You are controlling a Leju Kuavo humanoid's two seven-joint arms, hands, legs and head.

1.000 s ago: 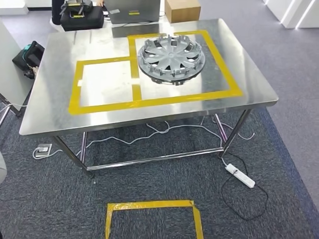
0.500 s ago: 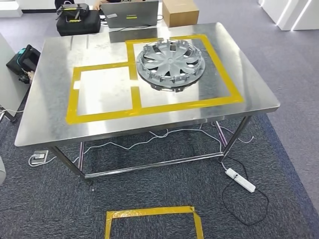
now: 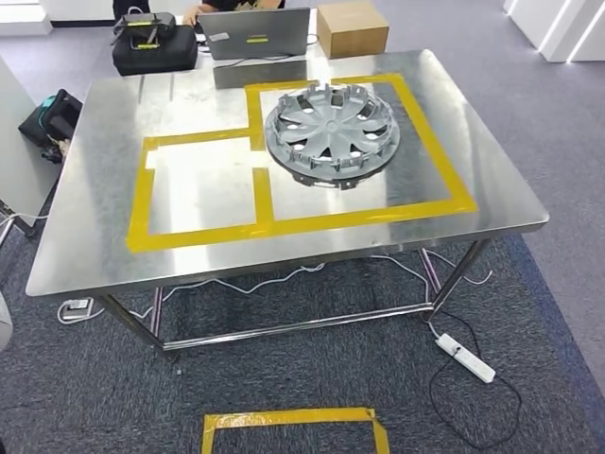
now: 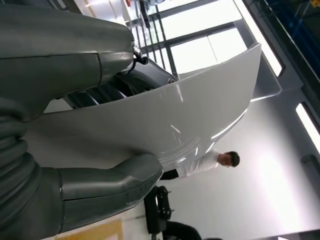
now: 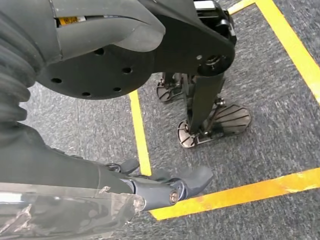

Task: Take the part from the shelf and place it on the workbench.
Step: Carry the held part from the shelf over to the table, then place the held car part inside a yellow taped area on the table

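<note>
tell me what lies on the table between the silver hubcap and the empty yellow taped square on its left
Only a strip of yellow tape, the shared border, crosses the bare steel table between the silver plastic hubcap and the empty taped square, in the head view.

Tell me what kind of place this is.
Probably an indoor robot test area or lab set up as a workstation: a steel workbench with yellow tape zones, a hubcap on it, grey carpet, and a laptop at the far edge.
</note>
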